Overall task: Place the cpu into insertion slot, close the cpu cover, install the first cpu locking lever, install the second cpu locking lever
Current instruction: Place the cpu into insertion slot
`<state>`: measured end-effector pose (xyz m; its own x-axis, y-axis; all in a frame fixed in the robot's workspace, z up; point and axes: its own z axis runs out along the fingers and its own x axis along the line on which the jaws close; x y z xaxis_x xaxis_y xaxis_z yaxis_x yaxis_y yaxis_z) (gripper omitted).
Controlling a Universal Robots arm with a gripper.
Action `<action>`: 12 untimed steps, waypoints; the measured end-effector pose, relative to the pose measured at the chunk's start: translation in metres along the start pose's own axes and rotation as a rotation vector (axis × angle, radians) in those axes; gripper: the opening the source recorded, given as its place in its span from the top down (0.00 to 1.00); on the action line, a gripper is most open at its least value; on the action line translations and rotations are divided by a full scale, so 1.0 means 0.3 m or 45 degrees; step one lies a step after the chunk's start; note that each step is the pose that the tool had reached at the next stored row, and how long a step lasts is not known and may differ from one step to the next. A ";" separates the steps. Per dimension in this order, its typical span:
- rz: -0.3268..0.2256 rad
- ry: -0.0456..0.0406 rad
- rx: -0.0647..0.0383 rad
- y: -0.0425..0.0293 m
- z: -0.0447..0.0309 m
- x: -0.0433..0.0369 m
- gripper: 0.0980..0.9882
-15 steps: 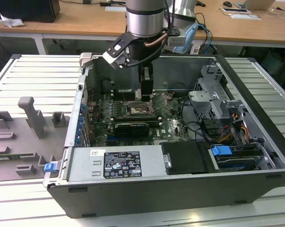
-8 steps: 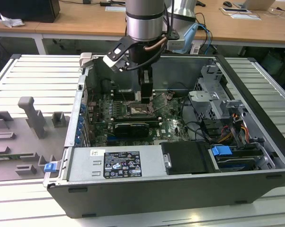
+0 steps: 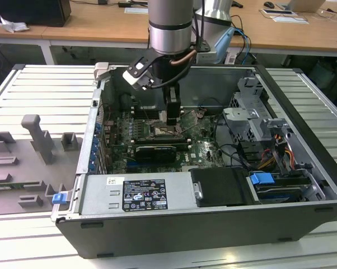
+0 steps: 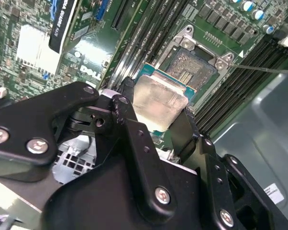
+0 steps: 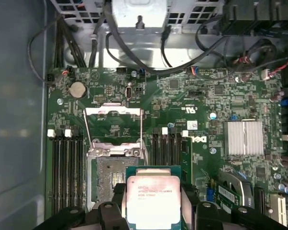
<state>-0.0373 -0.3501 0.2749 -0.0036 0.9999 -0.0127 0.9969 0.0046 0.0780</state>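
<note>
gripper: the gripper (image 5: 153, 203) is pinching the cpu by two opposite edges, one black finger (image 4: 127, 93) on each side. In the exterior view the gripper (image 3: 172, 119) hangs straight down inside the open computer case (image 3: 213, 227), over the middle of the motherboard.

cpu: the cpu (image 5: 153, 200) sits silver face up with a green rim showing. In the second wrist view the cpu (image 4: 158, 103) hangs over one edge of the socket. Can't tell if it's touching yet, and it's not seated.

insertion slot: the insertion slot (image 5: 110, 178) is uncovered and its contact field is in plain sight, partly hidden behind the chip. You also get the insertion slot (image 4: 195, 67) in the second wrist view, with its silver brackets at the corners.

cpu cover: the cpu cover (image 5: 113, 111) is swung open. It's hinged at the socket edge and sits on the far side of that edge from the chip, so you see green board through its window.

lever: a thin wire locking lever (image 4: 259, 70) sticks out from a socket corner across the memory slots.

motherboard: the green motherboard (image 5: 216, 96) has black memory slots (image 5: 67, 167) on both sides of the socket. There's a finned silver heatsink (image 5: 243, 138) beyond one bank and a coin cell (image 5: 77, 89) near the board's corner.

case: the power supply (image 3: 135, 193) runs along the near wall, and the drive cage (image 3: 252, 109) is at the exterior view's right end.

outside: grey fixture blocks (image 3: 37, 137) sit on the slatted table (image 3: 40, 84) off the case's left wall.
</note>
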 end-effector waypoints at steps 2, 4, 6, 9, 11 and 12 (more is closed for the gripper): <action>-0.003 0.000 0.000 0.000 0.008 0.006 0.50; -0.003 0.000 0.001 -0.001 0.018 0.017 0.50; -0.003 0.000 0.004 -0.003 0.045 0.046 0.50; -0.004 0.000 0.004 -0.004 0.056 0.051 0.50; -0.004 0.000 0.004 -0.005 0.062 0.052 0.50; -0.004 0.000 0.004 -0.005 0.064 0.052 0.50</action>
<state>-0.0372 -0.3347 0.2554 -0.0064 0.9999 -0.0133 0.9972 0.0074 0.0749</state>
